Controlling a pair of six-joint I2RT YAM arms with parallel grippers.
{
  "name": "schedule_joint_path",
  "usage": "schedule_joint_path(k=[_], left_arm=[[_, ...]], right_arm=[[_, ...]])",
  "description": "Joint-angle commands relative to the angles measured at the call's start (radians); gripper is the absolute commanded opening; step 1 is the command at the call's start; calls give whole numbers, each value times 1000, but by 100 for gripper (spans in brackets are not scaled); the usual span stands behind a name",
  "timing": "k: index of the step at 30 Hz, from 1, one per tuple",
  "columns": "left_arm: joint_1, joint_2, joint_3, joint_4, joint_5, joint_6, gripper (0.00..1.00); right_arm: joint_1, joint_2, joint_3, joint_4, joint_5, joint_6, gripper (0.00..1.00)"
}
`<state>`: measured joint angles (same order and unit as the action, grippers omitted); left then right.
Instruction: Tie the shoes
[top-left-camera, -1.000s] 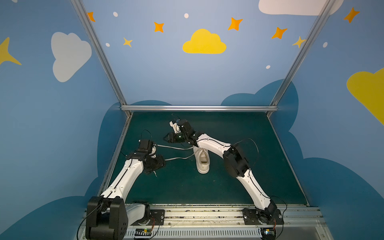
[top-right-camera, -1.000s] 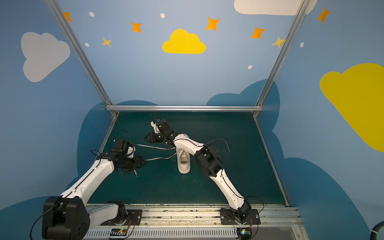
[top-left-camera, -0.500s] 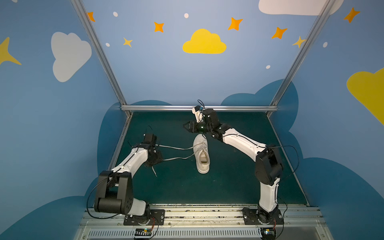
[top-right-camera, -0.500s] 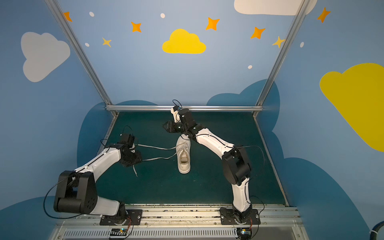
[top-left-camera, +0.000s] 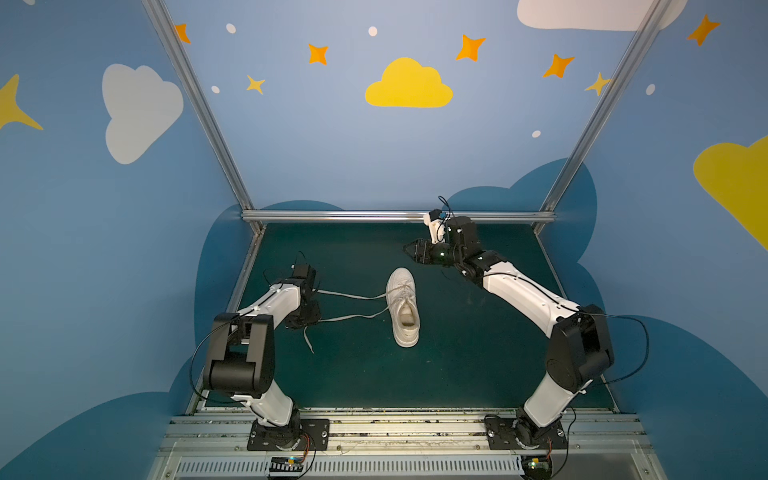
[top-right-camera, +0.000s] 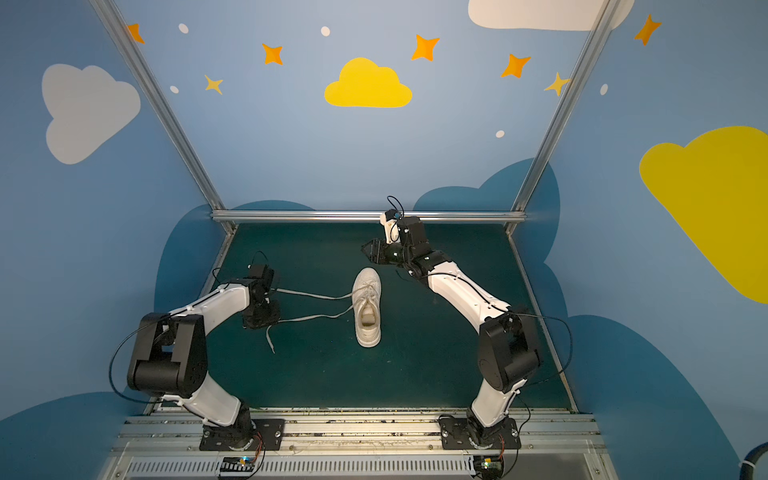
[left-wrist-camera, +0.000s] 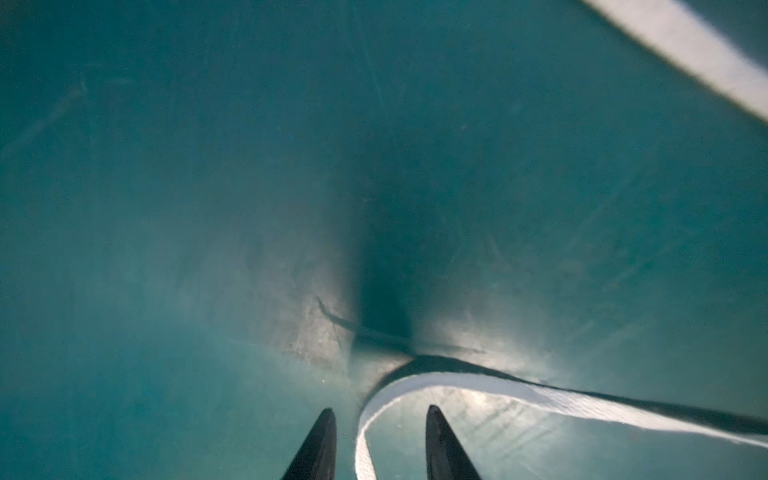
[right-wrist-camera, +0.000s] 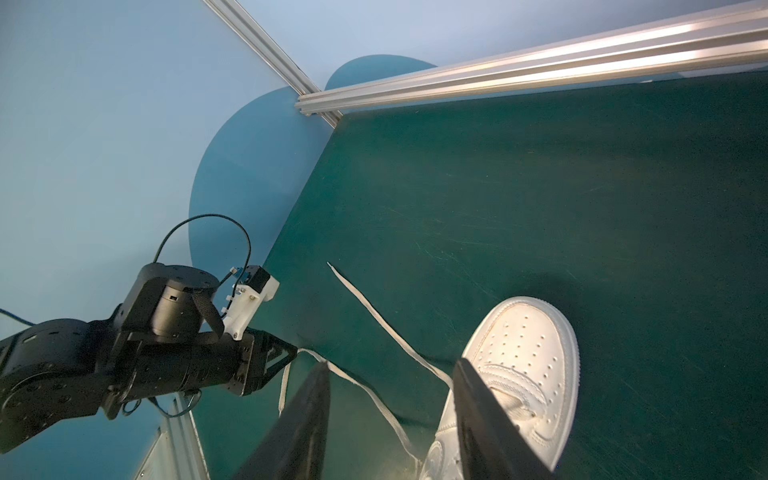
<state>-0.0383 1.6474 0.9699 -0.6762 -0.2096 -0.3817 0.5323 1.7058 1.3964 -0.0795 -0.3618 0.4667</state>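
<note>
The white sneaker (top-left-camera: 402, 309) is sitting upright on the green table (top-left-camera: 457, 365), toe pointing toward the back wall. Its long flat laces (top-left-camera: 353, 296) are trailing untied off to the left.

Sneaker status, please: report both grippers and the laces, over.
Left gripper open, jaws astride one lace, not yet pinched. Right gripper open, empty, beyond the toe. Sneaker untied, both laces trailing toward left gripper. Nothing blocking.
</note>
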Motion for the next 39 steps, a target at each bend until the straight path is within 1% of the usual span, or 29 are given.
schedule_joint_path(k=[1,9,13,16,20,22,24,26,28,30,35,39], left_arm=[[4,24,-16,-6,22,-1,32],[4,33,-34,30,56,-12,20],[7,35,-36,38,68,-8,8],[6,4,-25,25,131,-15,3],[-19,-101,22,-8,261,-58,3],[-45,-157,67,-5,304,-83,3],[-78,-190,143,-9,324,-105,3],[-125,-192,247,-17,325,-125,3],[-166,-165,354,-23,323,-136,3],[-205,-114,461,-20,333,-147,3],[-319,77,755,-13,370,-170,3],[-423,283,1057,-68,380,-161,3]], right_arm=[[-12,-39,-22,-10,-24,-9,49],[-31,-84,-56,-30,-17,-9,49],[-43,-130,-79,-64,-17,-21,49],[-52,-176,-111,-84,-7,-32,49],[-81,-257,-185,-102,5,-34,49],[-99,-302,-219,-122,16,-34,49],[-120,-362,-261,-149,47,-30,49],[-135,-431,-310,-177,98,-25,49],[-146,-504,-362,-191,158,-30,49],[-167,-575,-410,-206,188,-39,50],[-239,-699,-467,-281,193,-46,52],[-298,-754,-482,-341,187,-67,55]])
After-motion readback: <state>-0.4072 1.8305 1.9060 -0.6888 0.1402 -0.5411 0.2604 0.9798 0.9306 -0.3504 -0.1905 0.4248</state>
